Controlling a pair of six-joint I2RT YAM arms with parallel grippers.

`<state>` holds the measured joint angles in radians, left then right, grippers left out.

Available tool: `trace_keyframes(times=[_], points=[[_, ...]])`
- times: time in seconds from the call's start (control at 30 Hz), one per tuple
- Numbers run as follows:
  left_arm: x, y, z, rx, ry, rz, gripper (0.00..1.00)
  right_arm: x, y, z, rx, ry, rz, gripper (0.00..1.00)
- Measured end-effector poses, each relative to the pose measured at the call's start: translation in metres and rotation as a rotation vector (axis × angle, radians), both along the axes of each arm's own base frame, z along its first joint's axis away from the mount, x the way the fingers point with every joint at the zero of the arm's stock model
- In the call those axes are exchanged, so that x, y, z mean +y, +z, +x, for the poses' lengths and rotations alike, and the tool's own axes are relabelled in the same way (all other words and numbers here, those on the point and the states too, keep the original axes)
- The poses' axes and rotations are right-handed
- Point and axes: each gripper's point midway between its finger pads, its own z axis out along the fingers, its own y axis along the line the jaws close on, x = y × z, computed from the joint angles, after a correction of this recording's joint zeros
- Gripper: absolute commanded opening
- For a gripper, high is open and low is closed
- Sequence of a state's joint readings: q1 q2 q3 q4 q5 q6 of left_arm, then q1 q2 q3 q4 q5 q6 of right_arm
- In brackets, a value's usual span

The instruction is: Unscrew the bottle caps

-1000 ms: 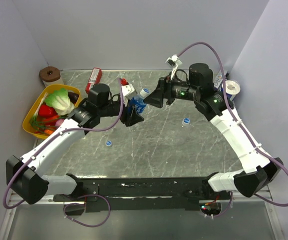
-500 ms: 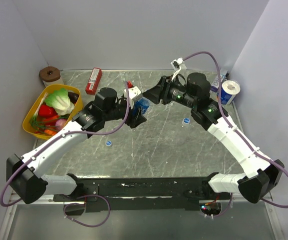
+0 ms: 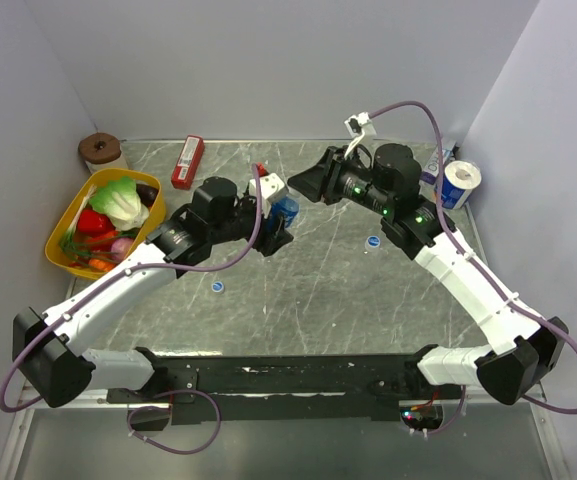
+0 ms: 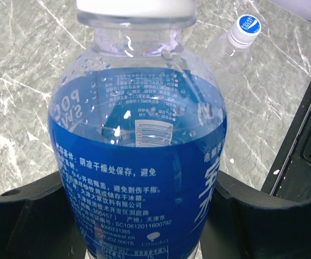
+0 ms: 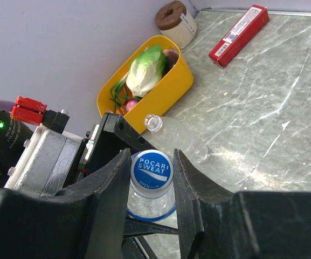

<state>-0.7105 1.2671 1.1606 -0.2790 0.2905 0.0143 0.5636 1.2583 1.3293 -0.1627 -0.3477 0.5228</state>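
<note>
Top view: the left fingers (image 3: 271, 237) are clenched on the blue-label bottle (image 3: 284, 211), which is held tilted over the middle of the table (image 3: 308, 300), toward its far edge. The right fingers (image 3: 308, 184) meet the bottle from the far right and hide its top. Two blue-and-white discs show on the table, the near-left disc (image 3: 216, 287) and the right disc (image 3: 373, 241). From above the right one appears to sit on a clear bottle. Left wrist view: both fingers press the lower body of the blue-label bottle. Beyond it stands or lies a capped bottle (image 4: 225, 56), clear, with its blue-and-white top in place. Right wrist view: the right fingers grasp the cap (image 5: 151, 168) of the blue-label bottle, one against each side, and the cap appears seated on the neck. Behind, an open bottle (image 5: 179, 140) stands capless near the yellow basket (image 5: 166, 89). Assessment: one bottle is opened, one is gripped for turning with no loosening visible, and one is apparently yet to be done.
</note>
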Motion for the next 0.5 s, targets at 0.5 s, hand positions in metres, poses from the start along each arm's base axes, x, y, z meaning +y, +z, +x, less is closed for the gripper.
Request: trace_keyframes(times=[0.5], points=[[0.0025, 0.0012, -0.0043, 0.031, 0.014, -0.012, 0.40, 0.0056, 0.0007, -0.0014, -0.009, 0.010, -0.005, 0.47]])
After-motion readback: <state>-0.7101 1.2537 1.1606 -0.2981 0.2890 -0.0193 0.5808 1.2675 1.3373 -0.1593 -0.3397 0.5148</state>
